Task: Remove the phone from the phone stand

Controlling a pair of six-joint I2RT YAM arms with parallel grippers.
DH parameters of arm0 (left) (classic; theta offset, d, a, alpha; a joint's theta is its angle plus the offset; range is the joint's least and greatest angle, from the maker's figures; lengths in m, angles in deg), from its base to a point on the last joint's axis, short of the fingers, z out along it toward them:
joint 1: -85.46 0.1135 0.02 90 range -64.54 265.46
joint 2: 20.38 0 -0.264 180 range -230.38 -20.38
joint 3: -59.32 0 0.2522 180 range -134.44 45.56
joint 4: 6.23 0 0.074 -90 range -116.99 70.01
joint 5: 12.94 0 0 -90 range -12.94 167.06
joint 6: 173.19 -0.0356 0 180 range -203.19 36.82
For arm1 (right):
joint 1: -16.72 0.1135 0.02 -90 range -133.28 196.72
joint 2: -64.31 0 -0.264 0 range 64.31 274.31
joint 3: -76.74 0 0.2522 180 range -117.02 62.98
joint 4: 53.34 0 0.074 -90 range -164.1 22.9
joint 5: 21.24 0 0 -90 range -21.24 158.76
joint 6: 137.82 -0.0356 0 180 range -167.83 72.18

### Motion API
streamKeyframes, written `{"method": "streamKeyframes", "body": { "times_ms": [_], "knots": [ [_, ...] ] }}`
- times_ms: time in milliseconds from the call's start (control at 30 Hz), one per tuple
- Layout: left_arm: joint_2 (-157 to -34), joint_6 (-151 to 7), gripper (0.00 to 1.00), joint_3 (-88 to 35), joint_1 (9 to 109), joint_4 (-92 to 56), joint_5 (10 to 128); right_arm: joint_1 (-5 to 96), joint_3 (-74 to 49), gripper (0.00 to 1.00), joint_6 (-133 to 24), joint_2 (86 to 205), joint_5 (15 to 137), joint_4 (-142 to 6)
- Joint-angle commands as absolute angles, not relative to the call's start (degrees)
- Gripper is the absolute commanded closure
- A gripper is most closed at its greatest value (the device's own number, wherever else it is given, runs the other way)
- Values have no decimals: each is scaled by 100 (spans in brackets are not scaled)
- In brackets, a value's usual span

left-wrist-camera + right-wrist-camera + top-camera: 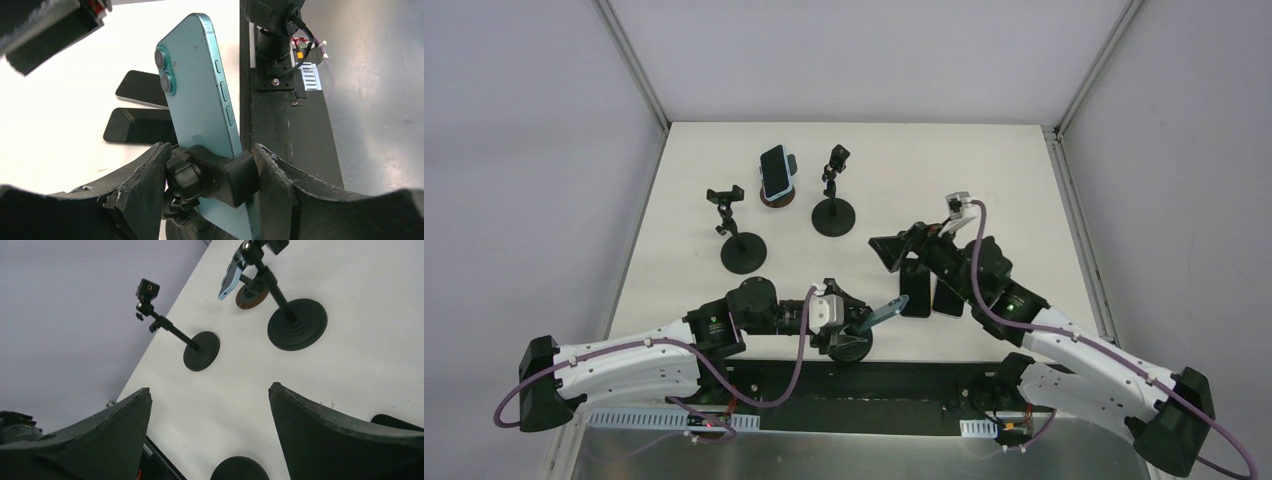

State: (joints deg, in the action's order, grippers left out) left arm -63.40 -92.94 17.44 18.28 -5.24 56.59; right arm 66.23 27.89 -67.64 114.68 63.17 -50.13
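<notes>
A teal phone (197,85) stands upright in the black clamp of a phone stand (222,175) near the table's front edge. It also shows in the top view (884,314). My left gripper (210,155) is shut on the stand's head: one finger presses the knob, the other the clamp's side. It shows in the top view (854,328). My right gripper (210,390) is open and empty, hovering above the table right of centre (892,252). The stand's base (240,469) shows below it.
Two dark phones (916,292) (949,297) lie flat under the right arm. Two empty black stands (742,240) (833,205) stand at the back. A third stand with a brown base holds a light blue phone (775,172).
</notes>
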Motion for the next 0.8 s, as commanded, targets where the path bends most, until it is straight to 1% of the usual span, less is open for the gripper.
{"method": "streamKeyframes", "body": {
  "times_ms": [0,167,300,433,500,633,767],
  "knots": [
    [-6267,-9020,100,1946,1778,-749,5851,6680,2915,9,-7236,10634,5300,-5241],
    [-6028,-8839,100,2190,1795,-372,6637,6838,3305,8,-7132,9603,5843,-5091],
    [-5914,-8538,100,2363,1930,9,6946,7276,3659,2,-7124,9233,5939,-4684],
    [-5963,-8336,100,2386,2013,340,7044,8123,3875,0,-6588,9625,5253,-4054],
    [-5970,-8087,100,2393,2032,455,7112,8377,3933,0,-6448,9934,5036,-3660],
    [-5889,-7935,100,2456,2051,653,7319,8613,4095,0,-6468,10512,4644,-2782],
    [-5711,-7886,100,2552,2069,770,7420,8701,4220,0,-6580,10780,4233,-2423]
  ]
}}
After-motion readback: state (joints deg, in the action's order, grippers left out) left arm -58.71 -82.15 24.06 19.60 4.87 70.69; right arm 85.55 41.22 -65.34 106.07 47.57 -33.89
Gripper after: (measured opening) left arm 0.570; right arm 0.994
